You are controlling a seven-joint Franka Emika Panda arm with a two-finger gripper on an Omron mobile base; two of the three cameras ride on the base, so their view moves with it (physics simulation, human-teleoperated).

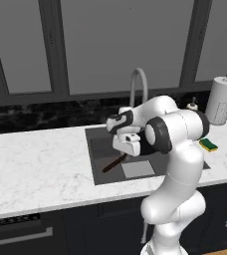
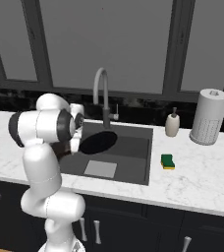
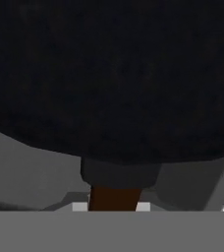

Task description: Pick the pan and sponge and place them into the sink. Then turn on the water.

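So, you've got the pan up over the sink, held flat-ish above the basin. In the hand view the pan's black round part takes up the top, w/ its brown handle running down toward the cam. In the left base view the handle sticks out low & to the left of the pincer, over the dark basin. The pincer is clenched on the pan's handle; you can see the tips themselves in the hand view, on either side of it.

The light grey square sits at the bottom of the sink, just under & in front of the pan. The faucet stands behind the sink, its curved spout above the pan.

The sponge lies on the white surface, just right of the sink rim, not in it. Further back on the right you see a soap bottle & a paper towel roll, near each other.
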